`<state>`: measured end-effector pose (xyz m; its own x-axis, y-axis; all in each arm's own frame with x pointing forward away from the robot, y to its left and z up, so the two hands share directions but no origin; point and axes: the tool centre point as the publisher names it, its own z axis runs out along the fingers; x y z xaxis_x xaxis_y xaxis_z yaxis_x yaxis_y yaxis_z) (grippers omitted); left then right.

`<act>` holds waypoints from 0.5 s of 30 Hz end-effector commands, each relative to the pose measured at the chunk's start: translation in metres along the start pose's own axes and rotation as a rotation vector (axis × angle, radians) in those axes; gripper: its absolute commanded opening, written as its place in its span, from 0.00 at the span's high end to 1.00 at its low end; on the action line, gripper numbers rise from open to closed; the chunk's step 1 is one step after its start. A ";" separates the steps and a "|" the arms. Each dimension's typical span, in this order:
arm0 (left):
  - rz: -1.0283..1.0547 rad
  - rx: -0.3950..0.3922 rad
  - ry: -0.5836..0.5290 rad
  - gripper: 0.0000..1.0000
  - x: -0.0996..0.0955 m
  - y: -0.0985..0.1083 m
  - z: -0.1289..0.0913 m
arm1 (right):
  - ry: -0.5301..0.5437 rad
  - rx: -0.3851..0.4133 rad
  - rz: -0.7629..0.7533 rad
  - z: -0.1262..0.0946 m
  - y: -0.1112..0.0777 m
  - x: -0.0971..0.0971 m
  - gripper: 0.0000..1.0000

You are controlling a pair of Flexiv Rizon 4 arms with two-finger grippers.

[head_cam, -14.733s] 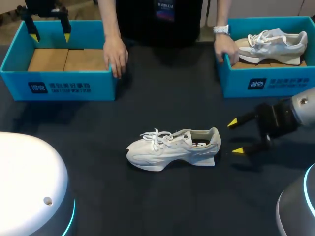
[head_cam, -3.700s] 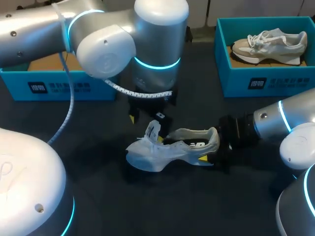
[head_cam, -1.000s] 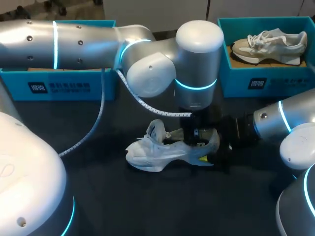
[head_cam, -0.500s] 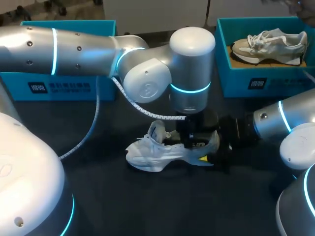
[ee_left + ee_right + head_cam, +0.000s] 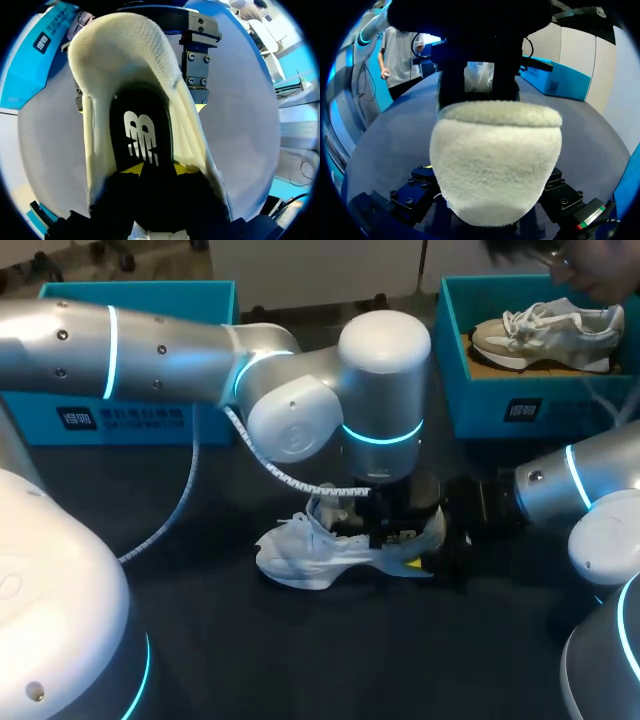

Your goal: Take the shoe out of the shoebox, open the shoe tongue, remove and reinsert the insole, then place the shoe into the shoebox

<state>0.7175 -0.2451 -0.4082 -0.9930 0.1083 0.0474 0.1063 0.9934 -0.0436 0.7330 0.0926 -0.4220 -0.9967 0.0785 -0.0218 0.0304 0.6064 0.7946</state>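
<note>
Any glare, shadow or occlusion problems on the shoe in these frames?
Head view: the silver left arm covers most of the opening of the white sneaker; mild highlights on its shell, no washout. Left wrist view: the black insole is evenly lit, shadowed at its near end. Right wrist view: the sneaker's heel fills the middle; the left arm behind it is backlit, nearly black.

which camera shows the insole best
The left wrist view: it looks straight down into the shoe onto the black insole. In the head view my left arm mostly covers it; the right wrist view shows only the heel from outside.
</note>
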 end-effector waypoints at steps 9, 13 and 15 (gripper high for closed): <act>0.010 0.002 -0.145 1.00 -0.002 0.006 0.038 | -0.003 0.004 0.000 0.006 0.001 0.001 1.00; -0.004 0.004 -0.160 1.00 -0.005 0.007 0.041 | -0.003 0.004 0.000 0.006 0.001 0.001 1.00; -0.027 0.014 -0.157 1.00 -0.006 0.009 0.038 | -0.003 0.004 0.000 0.006 0.001 0.001 1.00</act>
<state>0.7207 -0.2405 -0.4131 -0.9907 0.0795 -0.1103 0.0855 0.9950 -0.0507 0.7333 0.0934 -0.4226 -0.9966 0.0787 -0.0224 0.0299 0.6052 0.7955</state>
